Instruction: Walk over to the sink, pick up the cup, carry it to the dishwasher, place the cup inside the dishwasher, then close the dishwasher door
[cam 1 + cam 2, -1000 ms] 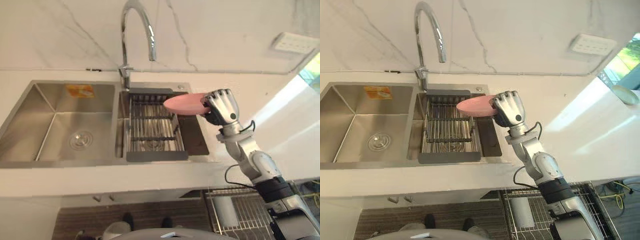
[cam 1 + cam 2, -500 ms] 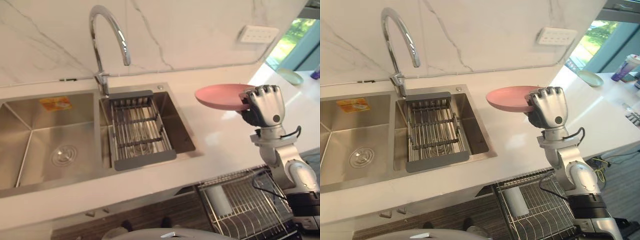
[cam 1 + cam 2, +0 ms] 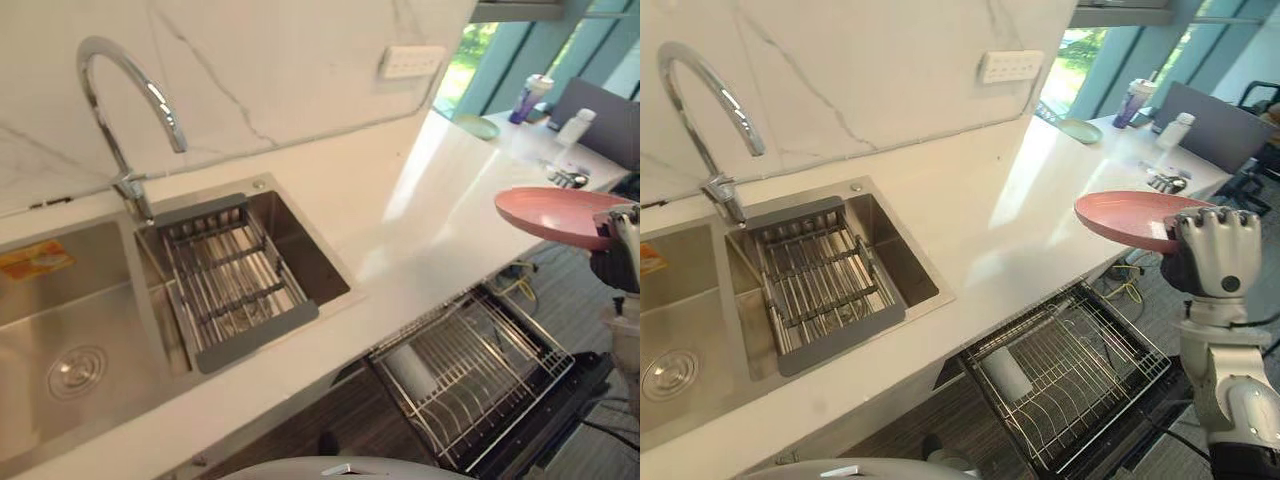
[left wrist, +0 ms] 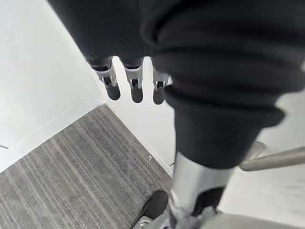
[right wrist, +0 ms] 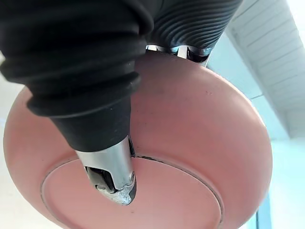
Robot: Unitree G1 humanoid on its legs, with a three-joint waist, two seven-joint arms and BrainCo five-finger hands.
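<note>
Crockery in play is a pink plate point(image 3: 1135, 218), not a cup. The right hand point(image 3: 1215, 255) holds it level by the rim, fingers curled over and thumb beneath, just past the counter point(image 3: 980, 230) edge. It looks rigid, light, smooth and chippable. The dishwasher rack point(image 3: 1090, 360) below holds a white cylinder point(image 3: 1008, 373) lying on its side. The left hand point(image 4: 133, 81) hangs relaxed.

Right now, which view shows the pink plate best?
Right eye view: the whole pink plate shows, its rim held by the right hand. The left eye view has it at the frame edge, the hand cut off. The right wrist view gives its underside up close.
</note>
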